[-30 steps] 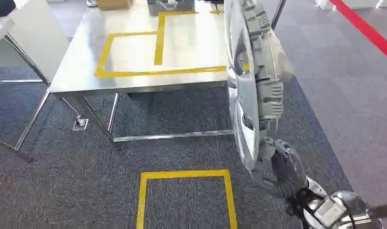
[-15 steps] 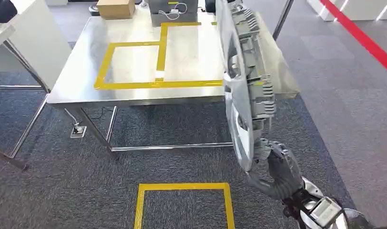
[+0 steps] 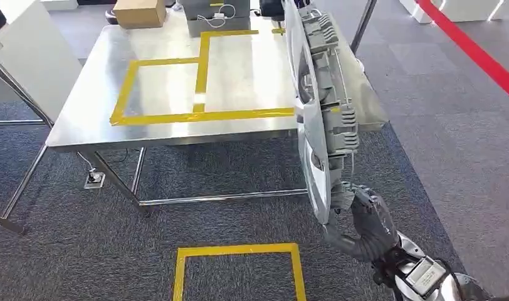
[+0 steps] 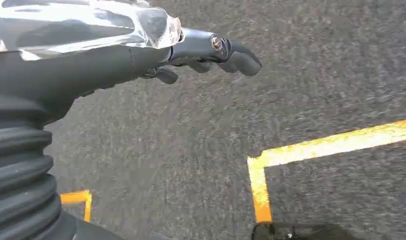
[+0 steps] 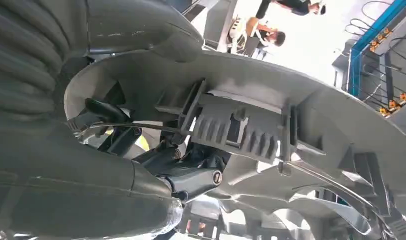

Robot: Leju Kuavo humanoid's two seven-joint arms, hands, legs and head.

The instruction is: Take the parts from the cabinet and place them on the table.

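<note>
A large grey plastic part (image 3: 321, 106), ribbed on its back and silvery on its face, stands on edge in front of me at the right. My right hand (image 3: 367, 221) grips its lower edge from below. In the right wrist view the fingers (image 5: 188, 175) hook into the part's ribbed underside (image 5: 271, 125). The steel table (image 3: 83, 119) with yellow tape rectangles (image 3: 202, 69) lies ahead and to the left of the part. My left hand (image 4: 201, 47) hangs over the grey carpet, fingers apart and holding nothing.
A cardboard box (image 3: 139, 12) and a grey device with cables (image 3: 217, 15) stand at the table's far edge. A white table (image 3: 26, 50) stands at the left. A yellow tape square (image 3: 236, 269) marks the carpet near me. A red line (image 3: 477, 50) crosses the floor at the right.
The whole view has shifted as I move: the table now sits lower and further left in the picture. The part stays upright in my right hand.
</note>
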